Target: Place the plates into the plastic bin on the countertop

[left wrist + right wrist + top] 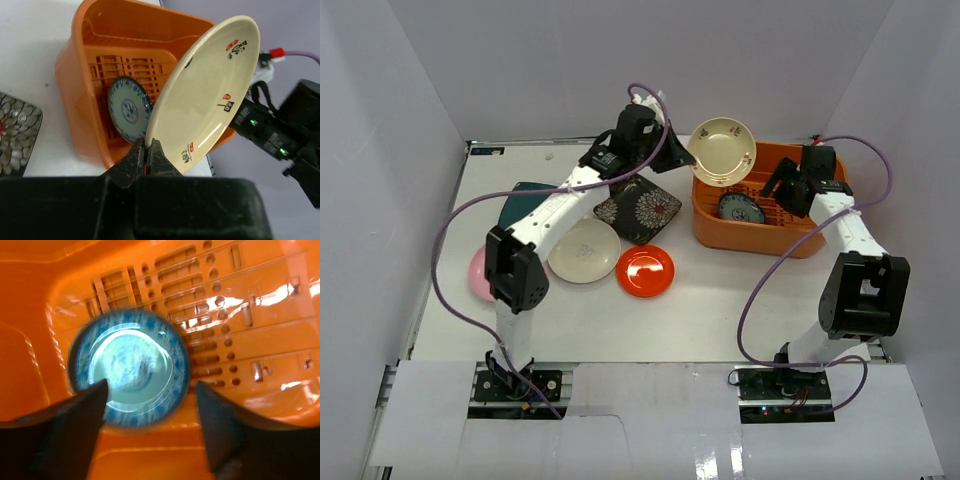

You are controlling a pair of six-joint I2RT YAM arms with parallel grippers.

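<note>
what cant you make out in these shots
Teal square plate: top view, mostly hidden by the left arm.
Pink plate: top view, partly covered by that arm.
Blue-patterned plate: right wrist view, blurred, pattern unreadable.
Black floral plate: left wrist view, cut by left edge.

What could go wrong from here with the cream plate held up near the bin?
1. The left pincer pinches only the rim of the tilted round cream plate, so it may slip out.
2. The open right pincer hovers over the round blue-patterned plate lying in the orange plastic bin; arms or plates could collide there.
</note>
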